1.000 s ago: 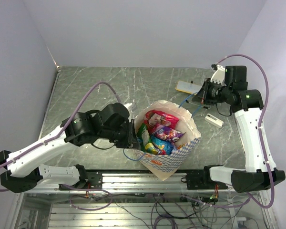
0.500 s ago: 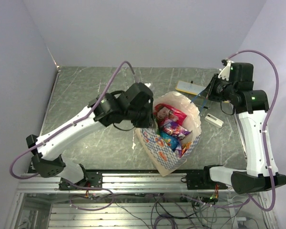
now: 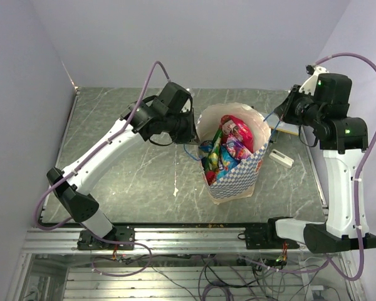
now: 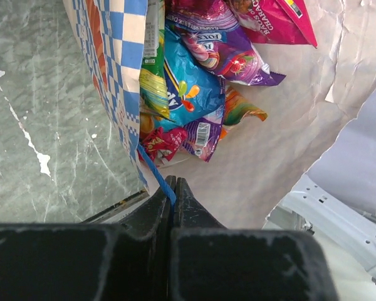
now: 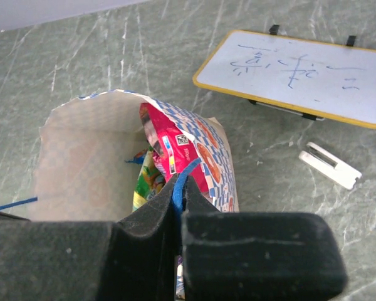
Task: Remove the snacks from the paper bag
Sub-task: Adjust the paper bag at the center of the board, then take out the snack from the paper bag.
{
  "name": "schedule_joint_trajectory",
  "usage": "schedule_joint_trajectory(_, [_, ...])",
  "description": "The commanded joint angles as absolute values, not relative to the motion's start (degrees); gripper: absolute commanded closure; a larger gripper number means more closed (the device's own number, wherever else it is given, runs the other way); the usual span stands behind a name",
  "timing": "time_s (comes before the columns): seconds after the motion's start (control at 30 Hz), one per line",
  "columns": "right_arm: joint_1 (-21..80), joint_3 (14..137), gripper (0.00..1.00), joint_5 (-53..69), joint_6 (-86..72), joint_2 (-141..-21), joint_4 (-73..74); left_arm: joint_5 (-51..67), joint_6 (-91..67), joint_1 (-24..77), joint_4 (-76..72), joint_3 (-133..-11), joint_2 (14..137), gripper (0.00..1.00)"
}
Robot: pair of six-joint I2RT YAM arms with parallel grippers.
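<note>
left hand (image 4: 173, 183): raised, jaws closed | right hand (image 5: 178, 183): raised, jaws closed

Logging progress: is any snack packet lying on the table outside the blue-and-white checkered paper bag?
No, every glossy snack packet in view sits inside the checkered paper bag.
</note>
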State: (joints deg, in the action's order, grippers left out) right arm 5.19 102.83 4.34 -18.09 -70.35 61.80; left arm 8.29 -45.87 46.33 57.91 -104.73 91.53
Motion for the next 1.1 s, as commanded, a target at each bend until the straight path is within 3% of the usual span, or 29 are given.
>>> schedule_joint_trajectory(0.0, [4.75,108.04,1.00,10.04,-16.09,-70.38,54.90,10.74,-43.26,45.86,53.79,-104.58,89.02,0.93])
schedule_joint_trajectory(0.1, [4.80,107.12,1.00,16.51,-15.65,-70.25,53.66,8.85,-42.04,45.13,55.59,-102.44,87.21,0.86])
schedule_joint_trajectory(0.27, [4.76,102.39,1.00,25.84,-16.78,-68.10,50.14,3.87,-39.19,43.41,60.91,-103.54,84.27,0.55])
schedule_joint_trajectory(0.47, [4.79,98.53,1.00,29.84,-19.18,-65.37,45.57,-0.60,-35.90,42.29,68.67,-113.47,84.64,0.17])
schedule_joint_trajectory(0.6, [4.76,97.55,1.00,32.66,-21.14,-65.82,43.02,2.10,-35.50,42.36,67.98,-119.11,85.32,0.01])
schedule_joint_trajectory(0.77, [4.81,97.80,1.00,35.62,-22.47,-65.98,40.31,2.65,-38.15,48.75,60.04,-118.42,86.36,0.00])
schedule_joint_trajectory(0.97, [4.75,97.42,1.00,35.42,-22.84,-66.13,40.61,-0.71,-40.66,55.51,55.51,-118.83,93.34,0.17])
schedule_joint_trajectory(1.07, [4.78,96.69,1.00,35.17,-23.14,-65.65,40.15,-1.96,-42.85,55.93,51.59,-117.28,95.74,0.19])
